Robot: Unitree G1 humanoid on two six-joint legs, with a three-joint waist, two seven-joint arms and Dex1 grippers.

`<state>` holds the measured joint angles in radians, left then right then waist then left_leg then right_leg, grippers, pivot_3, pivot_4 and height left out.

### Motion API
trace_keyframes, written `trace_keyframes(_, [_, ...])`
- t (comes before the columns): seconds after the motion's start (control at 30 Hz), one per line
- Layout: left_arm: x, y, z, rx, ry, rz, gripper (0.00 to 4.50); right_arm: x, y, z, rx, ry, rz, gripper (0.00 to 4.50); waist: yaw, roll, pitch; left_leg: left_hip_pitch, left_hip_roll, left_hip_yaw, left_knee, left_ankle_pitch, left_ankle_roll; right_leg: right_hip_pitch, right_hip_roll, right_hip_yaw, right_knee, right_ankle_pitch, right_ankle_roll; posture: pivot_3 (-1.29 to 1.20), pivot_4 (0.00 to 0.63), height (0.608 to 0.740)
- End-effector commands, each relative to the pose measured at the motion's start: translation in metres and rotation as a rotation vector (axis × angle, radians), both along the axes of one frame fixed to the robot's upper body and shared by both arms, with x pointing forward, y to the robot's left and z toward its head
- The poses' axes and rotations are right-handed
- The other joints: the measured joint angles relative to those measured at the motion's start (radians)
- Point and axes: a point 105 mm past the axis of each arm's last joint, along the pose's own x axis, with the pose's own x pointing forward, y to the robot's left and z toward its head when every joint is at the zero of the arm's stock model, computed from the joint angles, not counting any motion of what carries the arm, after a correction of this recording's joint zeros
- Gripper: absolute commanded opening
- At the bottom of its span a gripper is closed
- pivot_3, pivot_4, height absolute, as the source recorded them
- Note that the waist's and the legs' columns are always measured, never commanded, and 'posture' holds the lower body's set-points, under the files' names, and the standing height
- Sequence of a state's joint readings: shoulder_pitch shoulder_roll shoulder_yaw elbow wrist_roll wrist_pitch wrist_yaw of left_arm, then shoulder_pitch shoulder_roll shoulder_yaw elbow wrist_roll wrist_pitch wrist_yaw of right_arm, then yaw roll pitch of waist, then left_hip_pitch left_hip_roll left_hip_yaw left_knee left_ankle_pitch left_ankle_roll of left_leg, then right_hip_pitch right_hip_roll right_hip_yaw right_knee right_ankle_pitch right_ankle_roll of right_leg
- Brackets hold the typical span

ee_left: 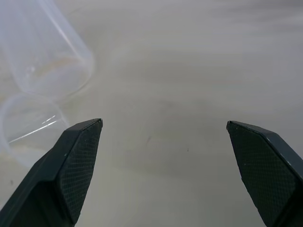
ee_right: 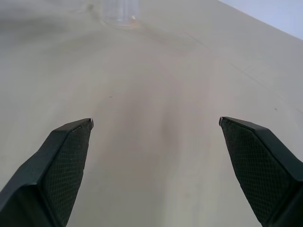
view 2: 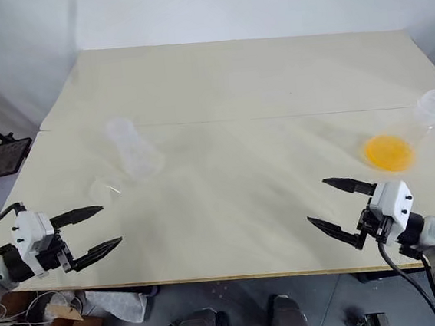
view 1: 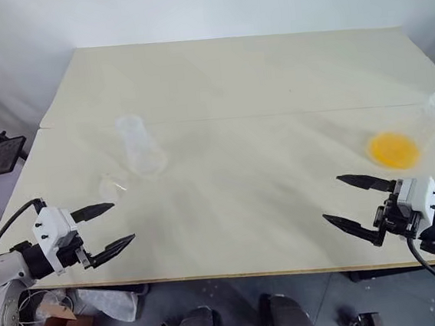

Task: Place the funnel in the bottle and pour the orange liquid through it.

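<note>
Clear plastic funnel (view 1: 113, 186) beside the bottle (view 1: 140, 146): light, slippery; pinch its rim. Both pincers (view 1: 108, 228) (view 1: 350, 199) gape apart, empty.

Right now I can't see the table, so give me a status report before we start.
Left gripper and right gripper open, empty. Bottle and funnel near left; orange liquid in flask near right. Nothing in the way.

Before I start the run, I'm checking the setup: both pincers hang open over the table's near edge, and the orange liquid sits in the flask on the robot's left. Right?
Not quite. The orange liquid sits in the flask on the robot's right, as the left eye view shows. The rest holds: the left pincer and the right pincer hang open over the table's near edge.
</note>
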<state>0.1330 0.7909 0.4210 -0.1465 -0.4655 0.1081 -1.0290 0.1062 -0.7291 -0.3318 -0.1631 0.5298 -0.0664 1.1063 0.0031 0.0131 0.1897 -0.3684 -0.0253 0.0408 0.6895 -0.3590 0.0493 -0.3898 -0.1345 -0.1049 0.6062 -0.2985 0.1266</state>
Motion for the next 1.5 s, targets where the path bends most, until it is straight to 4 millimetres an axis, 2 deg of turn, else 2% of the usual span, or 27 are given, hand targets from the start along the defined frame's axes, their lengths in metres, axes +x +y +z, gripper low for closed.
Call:
trace_keyframes(0.03, [-0.002, -0.002, 0.009, 0.01, -0.043, -0.018, 4.47, 0.001, -0.002, 0.008, 0.006, -0.048, -0.011, 4.5, 0.002, 0.0, 0.0, 0.0, 0.0, 0.0, 0.0, 0.0, 0.0, 0.0, 0.0, 0.0, 0.0, 0.0, 0.0, 0.0, 0.15, 0.74])
trace_keyframes(0.2, [-0.002, -0.001, 0.008, -0.01, -0.032, -0.007, 4.47, 0.004, -0.001, 0.007, 0.005, -0.047, -0.007, 4.5, 0.0, 0.0, 0.0, 0.0, 0.0, 0.0, 0.0, 0.0, 0.0, 0.0, 0.0, 0.0, 0.0, 0.0, 0.0, 0.0, 0.15, 0.74])
trace_keyframes(0.4, [0.003, 0.028, 0.013, -0.05, -0.08, 0.149, 4.47, 0.013, 0.006, 0.014, 0.08, -0.047, -0.009, 4.5, -0.002, 0.0, 0.0, 0.0, 0.0, 0.0, 0.0, 0.0, 0.0, 0.0, 0.001, 0.0, 0.001, 0.0, 0.0, 0.0, 0.15, 0.74])
trace_keyframes(0.53, [-0.007, 0.052, 0.017, -0.136, -0.106, 0.287, 4.47, 0.018, 0.027, 0.023, 0.153, -0.056, 0.035, 4.5, -0.006, 0.0, 0.0, 0.0, 0.0, 0.0, 0.0, 0.0, 0.0, 0.0, 0.0, 0.0, 0.001, 0.0, 0.0, 0.0, 0.15, 0.74])
trace_keyframes(0.63, [-0.027, 0.077, 0.0, -0.217, -0.016, 0.408, 4.47, 0.023, 0.049, 0.034, 0.213, -0.073, 0.08, 4.5, -0.009, 0.0, 0.0, 0.0, 0.001, 0.0, 0.0, 0.0, 0.0, -0.001, 0.001, 0.0, 0.001, 0.0, 0.0, 0.0, 0.15, 0.74])
trace_keyframes(0.73, [-0.04, 0.104, -0.008, -0.25, -0.045, 0.553, 4.47, 0.028, 0.064, 0.04, 0.245, -0.088, 0.106, 4.5, -0.006, 0.0, 0.0, 0.0, 0.001, 0.0, 0.0, 0.0, -0.001, -0.001, 0.001, 0.0, 0.002, 0.0, 0.0, 0.0, 0.15, 0.74])
trace_keyframes(0.83, [-0.045, 0.112, -0.012, -0.271, -0.063, 0.599, 4.47, 0.034, 0.071, 0.045, 0.278, -0.103, 0.096, 4.5, 0.008, -0.002, -0.001, -0.001, 0.001, -0.001, 0.002, 0.0, -0.001, -0.001, 0.0, -0.001, 0.002, 0.0, 0.0, 0.0, 0.15, 0.74])
trace_keyframes(0.9, [-0.046, 0.111, -0.013, -0.277, -0.067, 0.601, 4.47, 0.037, 0.075, 0.046, 0.285, -0.108, 0.094, 4.5, 0.016, -0.003, -0.001, -0.001, 0.0, -0.002, 0.002, -0.001, -0.001, 0.0, -0.001, 0.0, 0.002, 0.0, 0.0, 0.0, 0.15, 0.74])
trace_keyframes(1.03, [-0.035, 0.088, -0.006, -0.303, -0.088, 0.525, 4.47, 0.039, 0.08, 0.046, 0.277, -0.115, 0.102, 4.5, 0.017, -0.002, -0.001, -0.001, -0.001, -0.002, 0.002, -0.001, -0.001, -0.001, -0.002, 0.0, 0.002, 0.0, 0.0, 0.0, 0.15, 0.74])
trace_keyframes(1.1, [-0.016, 0.067, 0.003, -0.283, -0.088, 0.444, 4.47, 0.038, 0.077, 0.044, 0.259, -0.112, 0.1, 4.5, 0.021, -0.002, -0.001, -0.001, -0.001, -0.002, 0.002, -0.001, -0.001, -0.001, -0.002, 0.0, 0.003, 0.0, 0.0, 0.0, 0.15, 0.74])
trace_keyframes(1.23, [0.04, 0.021, 0.041, -0.357, -0.125, 0.297, 4.47, 0.037, 0.061, 0.043, 0.218, -0.11, 0.058, 4.5, 0.031, -0.003, -0.001, -0.001, -0.001, -0.004, 0.006, -0.001, 0.0, 0.0, -0.001, -0.001, 0.006, 0.0, 0.0, 0.0, 0.15, 0.74])
trace_keyframes(1.33, [0.069, 0.006, 0.056, -0.369, -0.099, 0.3, 4.47, 0.036, 0.057, 0.044, 0.213, -0.108, 0.049, 4.5, 0.016, -0.004, -0.002, -0.001, -0.002, -0.003, 0.008, -0.001, 0.0, 0.0, 0.001, -0.001, 0.008, 0.0, 0.0, 0.0, 0.15, 0.74])
trace_keyframes(1.5, [0.105, -0.012, 0.067, -0.307, -0.055, 0.27, 4.47, 0.032, 0.049, 0.042, 0.179, -0.106, 0.029, 4.5, -0.007, -0.004, -0.002, 0.0, -0.003, 0.0, 0.003, -0.001, 0.0, -0.004, 0.005, -0.005, 0.014, 0.0, 0.0, 0.0, 0.15, 0.74])
